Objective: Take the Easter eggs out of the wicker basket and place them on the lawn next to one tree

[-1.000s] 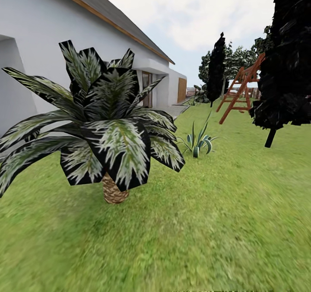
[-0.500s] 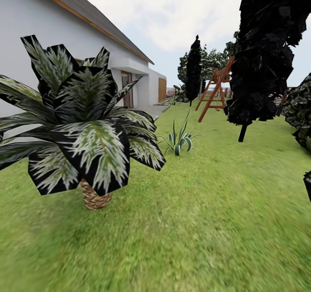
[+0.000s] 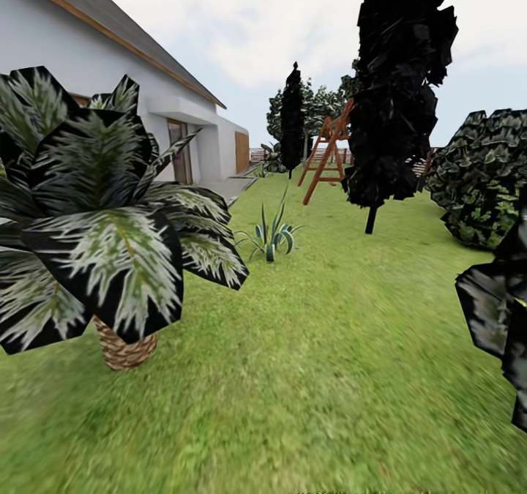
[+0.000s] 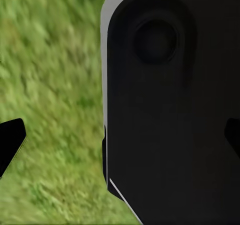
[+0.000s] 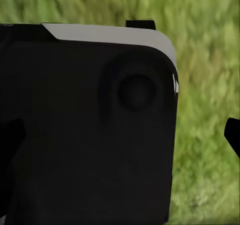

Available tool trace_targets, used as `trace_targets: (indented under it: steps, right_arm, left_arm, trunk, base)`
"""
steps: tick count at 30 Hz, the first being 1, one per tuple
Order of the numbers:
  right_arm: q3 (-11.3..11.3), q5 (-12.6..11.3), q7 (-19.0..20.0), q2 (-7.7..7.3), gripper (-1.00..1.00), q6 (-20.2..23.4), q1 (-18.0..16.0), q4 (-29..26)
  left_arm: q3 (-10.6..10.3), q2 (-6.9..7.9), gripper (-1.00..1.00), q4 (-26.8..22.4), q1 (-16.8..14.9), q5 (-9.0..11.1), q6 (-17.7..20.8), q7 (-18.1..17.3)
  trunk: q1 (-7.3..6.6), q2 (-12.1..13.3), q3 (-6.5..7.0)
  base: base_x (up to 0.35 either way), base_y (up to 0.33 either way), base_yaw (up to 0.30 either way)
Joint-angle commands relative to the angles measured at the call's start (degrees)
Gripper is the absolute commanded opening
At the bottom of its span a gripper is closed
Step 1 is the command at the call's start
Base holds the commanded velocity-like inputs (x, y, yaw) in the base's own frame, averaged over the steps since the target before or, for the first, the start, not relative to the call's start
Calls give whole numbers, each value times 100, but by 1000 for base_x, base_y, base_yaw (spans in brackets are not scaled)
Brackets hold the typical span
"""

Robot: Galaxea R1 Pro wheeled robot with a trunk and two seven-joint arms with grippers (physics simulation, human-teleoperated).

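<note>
Camera has swung right over green lawn (image 3: 322, 377); either gripper's state unclear.

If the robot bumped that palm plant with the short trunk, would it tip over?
Possibly. The palm plant spreads broad fronds far wider than its short trunk, so it looks top-heavy. The fronds would likely bend first. The trunk sits on soft lawn, which probably damps sliding but not tipping.

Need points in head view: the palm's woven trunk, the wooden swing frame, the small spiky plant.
palm (image 3: 123, 349), head view, on its woven brown trunk base.
wooden swing frame (image 3: 323, 159), head view, on a slanted red-brown leg.
spiky plant (image 3: 271, 236), head view, on its central leaves.
</note>
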Motion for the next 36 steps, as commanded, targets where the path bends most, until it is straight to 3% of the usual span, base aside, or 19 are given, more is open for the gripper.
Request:
trace_targets:
  steps: [1, 10, 15, 25, 36]
  right_arm:
    - [1, -3, 6, 1, 100, 1, -8, 12]
    - [1, -7, 6, 1, 100, 5, -8, 12]
    - [7, 29, 6, 1, 100, 15, -8, 12]
    - [8, 42, 6, 1, 100, 11, -8, 17]
    - [4, 35, 6, 4, 100, 13, -8, 21]
  left_arm:
    - [3, 1, 100, -2, 0, 3, 2, 1]
    - [9, 1, 100, -2, 0, -8, 2, -6]
    - [3, 1, 100, -2, 0, -11, 2, -11]
    - [0, 1, 100, -2, 0, -10, 2, -8]
    - [0, 1, 100, -2, 0, -3, 2, -8]
  trunk:
    - [0, -3, -4]
    - [0, -3, -4]
    - [0, -3, -4]
    - [0, -3, -4]
    - [0, -3, -4]
  base:
    - [0, 0, -300]
    - [56, 0, -300]
    - [298, 0, -244]
    - [333, 0, -39]
    - [334, 0, -276]
